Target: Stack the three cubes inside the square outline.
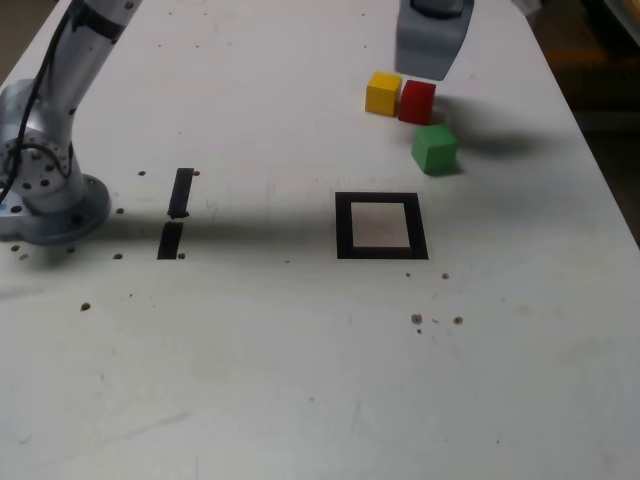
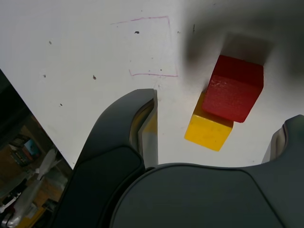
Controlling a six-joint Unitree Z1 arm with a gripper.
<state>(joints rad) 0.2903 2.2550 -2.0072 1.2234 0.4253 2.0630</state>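
Observation:
Towards the far right of the exterior view, the yellow cube and the red cube sit side by side on the white table, touching. The green cube rests apart, a little nearer the camera. My gripper hangs just above the red and yellow pair. In the wrist view the red cube and yellow cube lie between my open gripper's fingers, neither finger touching them. The square outline, black with a pale centre, lies nearer the camera and holds nothing.
The arm's grey base stands at the exterior view's left edge. Two short black strips lie beside it. The table's right edge runs close past the cubes. Small dark specks dot the surface.

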